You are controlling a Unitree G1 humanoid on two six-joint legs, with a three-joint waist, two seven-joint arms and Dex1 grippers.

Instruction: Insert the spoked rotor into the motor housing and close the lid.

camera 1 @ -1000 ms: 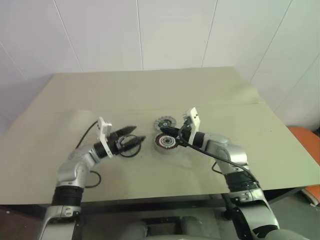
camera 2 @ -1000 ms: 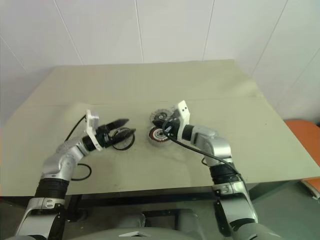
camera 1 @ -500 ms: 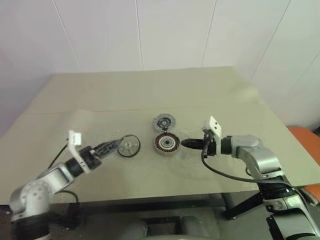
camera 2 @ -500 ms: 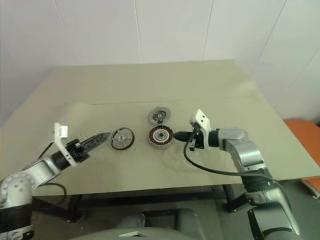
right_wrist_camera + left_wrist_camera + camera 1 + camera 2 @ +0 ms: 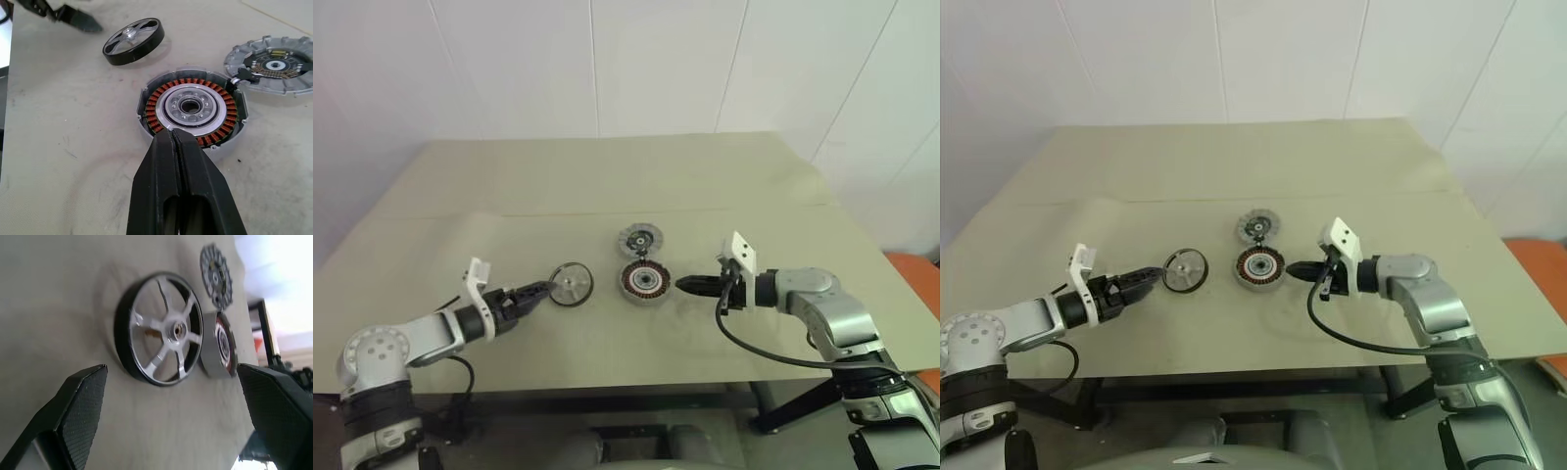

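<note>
The left gripper is moving in at the rotor now, and the right one is still: a second ago the two grippers were crowded in around the motor housing (image 5: 643, 281), and they have since pulled clear. The spoked rotor (image 5: 572, 284) is set down on the counter (image 5: 754, 186), free of any grip, just to the robot's left of the housing and not touching it.

The left gripper (image 5: 544, 288) hangs on the rotor's far side from the housing, jaws spread wide and empty. The right gripper (image 5: 683, 285) sits just off the housing's opposite edge, fingers pinched together on nothing, tip aimed at the copper windings.

By my reading, insertion hasn't happened; the rotor needs a fresh grasp.

The rotor lies flat, silver spokes up inside its dark rim, hub axis standing straight off the counter. Being round, it has no long axis to line up. The lid (image 5: 638, 238) waits flat just behind the housing, towards the wall, still to be fitted.
</note>
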